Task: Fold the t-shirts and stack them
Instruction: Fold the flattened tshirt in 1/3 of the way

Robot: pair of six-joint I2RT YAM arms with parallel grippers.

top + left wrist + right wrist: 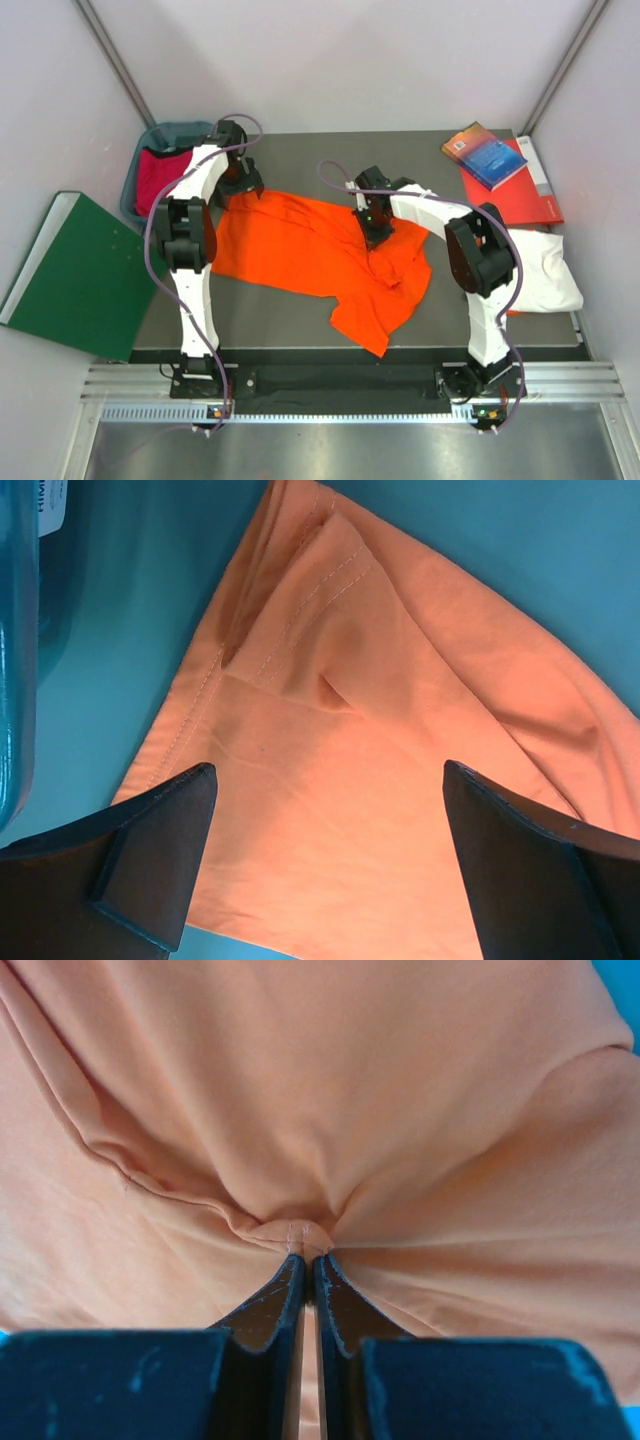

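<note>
With the orange t-shirt (310,250) crumpled mid-frame, spreading seems the step in hand: the right gripper (308,1258) pinches a fold, while the left gripper (328,780), jaws wide over the upper-left corner, likely needs to close there next.

Two robot arms of matching build. The left arm (196,300) and right arm (486,320) are each made of glossy white shell links joined by bulky black cylindrical joints, on black bases. A thin purple cable (148,228) loops along each arm. The left gripper (328,772) has dark wedge-shaped fingers (160,850) with slate-blue edges. The right gripper (308,1260) has narrow black tips on scuffed dark-blue blocks.
</note>
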